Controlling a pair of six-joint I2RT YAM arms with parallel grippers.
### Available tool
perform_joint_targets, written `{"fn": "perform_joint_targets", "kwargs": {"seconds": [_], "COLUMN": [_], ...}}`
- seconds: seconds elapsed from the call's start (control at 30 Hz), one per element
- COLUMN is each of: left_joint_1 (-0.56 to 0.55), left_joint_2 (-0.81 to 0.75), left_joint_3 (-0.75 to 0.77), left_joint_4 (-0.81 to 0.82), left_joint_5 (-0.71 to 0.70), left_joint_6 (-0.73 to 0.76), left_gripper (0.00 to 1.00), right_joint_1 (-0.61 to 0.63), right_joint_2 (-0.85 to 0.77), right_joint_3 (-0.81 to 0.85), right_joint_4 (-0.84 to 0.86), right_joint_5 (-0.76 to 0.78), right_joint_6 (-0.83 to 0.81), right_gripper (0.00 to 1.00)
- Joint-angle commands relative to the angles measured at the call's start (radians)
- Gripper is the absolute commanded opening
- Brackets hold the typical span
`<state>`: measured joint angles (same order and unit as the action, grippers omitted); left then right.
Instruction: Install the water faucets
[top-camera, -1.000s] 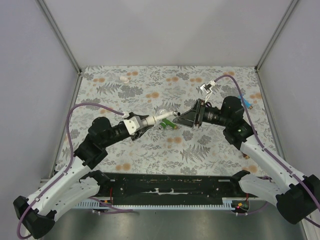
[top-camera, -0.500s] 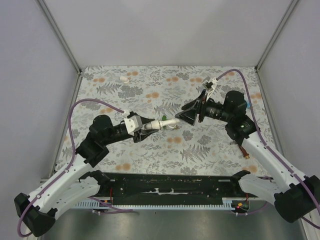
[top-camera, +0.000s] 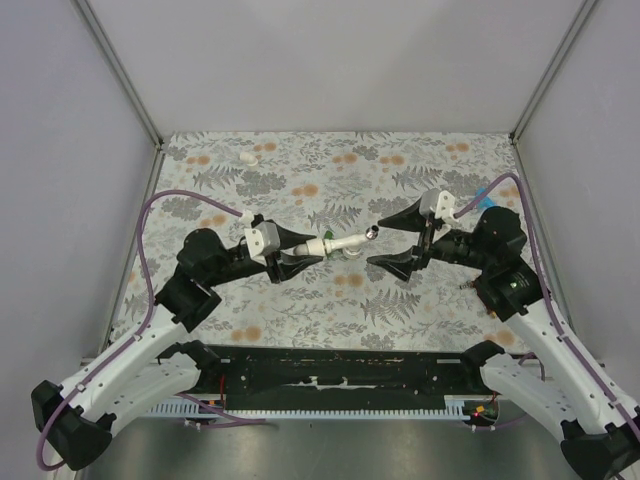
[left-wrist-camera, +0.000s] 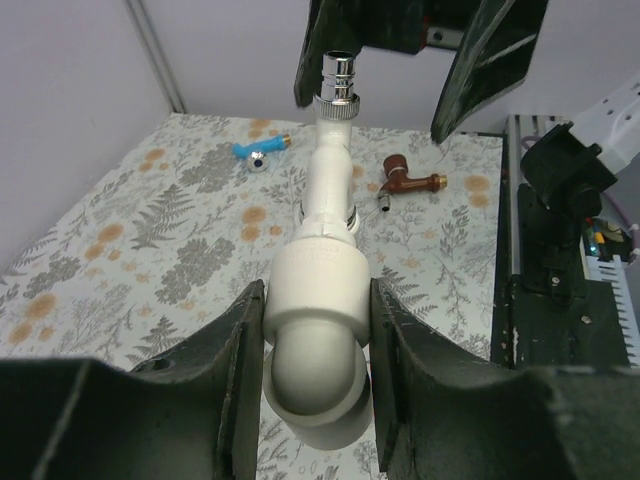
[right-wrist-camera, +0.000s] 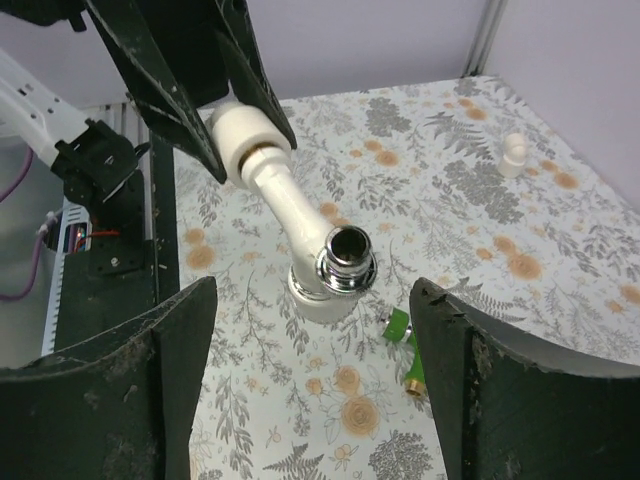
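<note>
ok, screw-in step: left gripper (left-wrist-camera: 315, 290) clamps the fitting (left-wrist-camera: 315, 395) carrying the white tap (left-wrist-camera: 330, 180); right gripper (top-camera: 376, 242) jaws apart. next you close on tap, twist.

The spread fingers of my right pincer (top-camera: 378, 243) have open air between them; the chrome tip of the white faucet (right-wrist-camera: 300, 225) stands just ahead. Underneath, midway across the table (top-camera: 400, 310), lies the green faucet (right-wrist-camera: 402, 328); my left pincer (left-wrist-camera: 318, 330) blocks the way beyond.
</note>
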<state>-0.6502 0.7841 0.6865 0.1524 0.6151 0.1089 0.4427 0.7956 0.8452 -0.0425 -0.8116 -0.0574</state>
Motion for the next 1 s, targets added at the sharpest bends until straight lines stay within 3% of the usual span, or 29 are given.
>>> {"fn": "perform_joint_targets", "kwargs": {"seconds": [0.0,0.2,0.37,0.5,0.63,0.67,0.77,0.97], "left_joint_1": [0.000,-0.002,0.000,0.000,-0.003,-0.006,-0.015,-0.019], "left_joint_2": [-0.005,0.012,0.007,-0.014,-0.029,-0.037,-0.065,-0.120], "left_joint_3": [0.002,0.002,0.005,0.008,0.012,0.011,0.007,-0.007], "left_joint_4": [0.174,0.210,0.155,0.057,-0.030,-0.043,-0.082,-0.071], "left_joint_5": [0.095,0.147,0.141,0.077,-0.015,-0.041,-0.122,-0.207], "left_joint_6": [-0.090,-0.126,-0.043,0.081,0.198,0.225,0.293,0.295], "left_gripper": [0.02,0.02,0.02,0.02,0.02,0.02,0.02,0.02], "right_joint_1": [0.001,0.002,0.005,0.007,0.005,0.005,0.007,-0.039], "right_joint_2": [0.042,0.151,0.227,0.300,0.359,0.376,0.418,0.363], "right_joint_3": [-0.021,0.006,-0.035,-0.021,-0.032,-0.046,-0.104,-0.135], "right_joint_4": [0.003,0.110,0.429,0.510,0.460,0.469,0.584,0.643], "right_joint_5": [-0.128,-0.311,-0.313,-0.250,-0.118,-0.103,-0.093,-0.037], "right_joint_6": [-0.070,0.054,0.402,0.652,0.911,0.983,1.129,1.076], "right_gripper": [0.84,0.80,0.64,0.41,0.04,0.00,0.04,0.56]}}
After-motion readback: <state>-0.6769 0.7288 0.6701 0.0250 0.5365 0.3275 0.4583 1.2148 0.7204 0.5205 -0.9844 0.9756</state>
